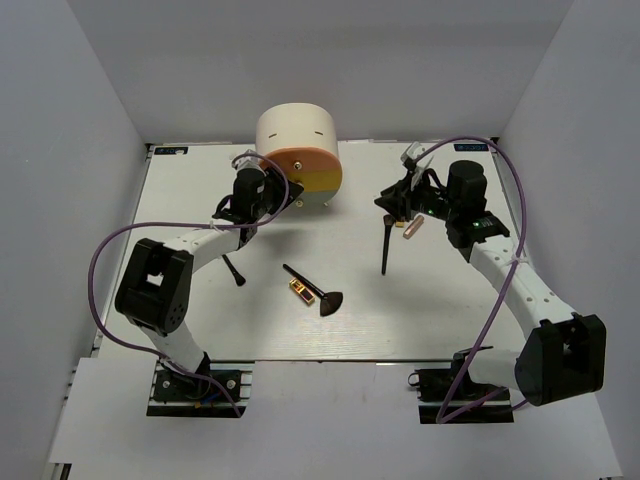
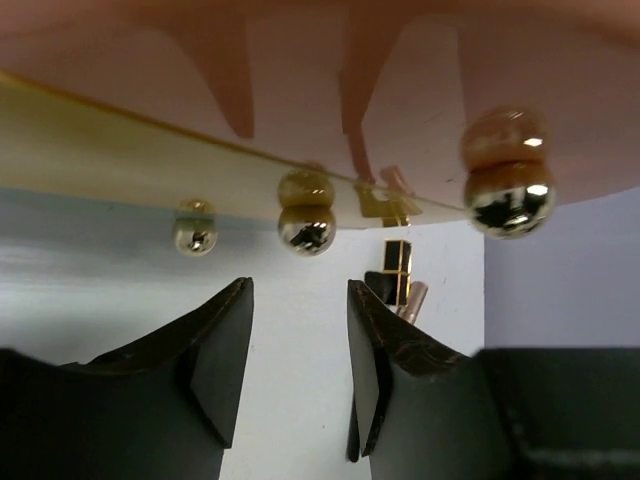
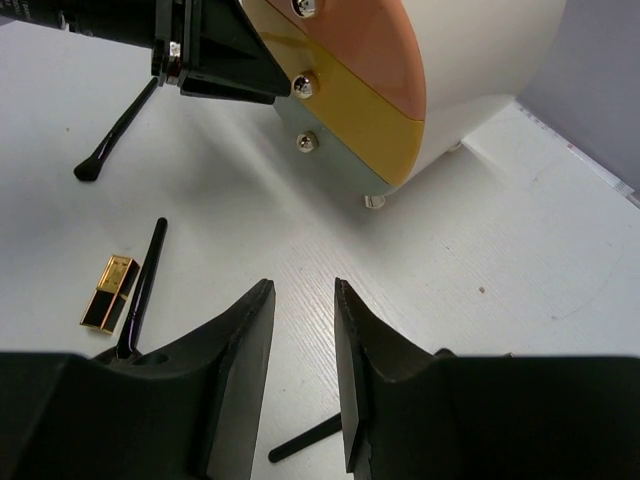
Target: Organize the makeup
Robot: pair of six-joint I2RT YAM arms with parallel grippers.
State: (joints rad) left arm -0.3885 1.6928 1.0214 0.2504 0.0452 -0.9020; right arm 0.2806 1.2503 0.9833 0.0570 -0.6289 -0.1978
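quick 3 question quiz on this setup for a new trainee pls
1. True or false: the left gripper is holding a brush.
2. What lies right beside the fan brush? A) gold lipstick B) sponge C) mirror
3. Which arm's gripper is closer to the drawer box?
Key: 1 false, its jaws are open and empty; 2 A; 3 the left.
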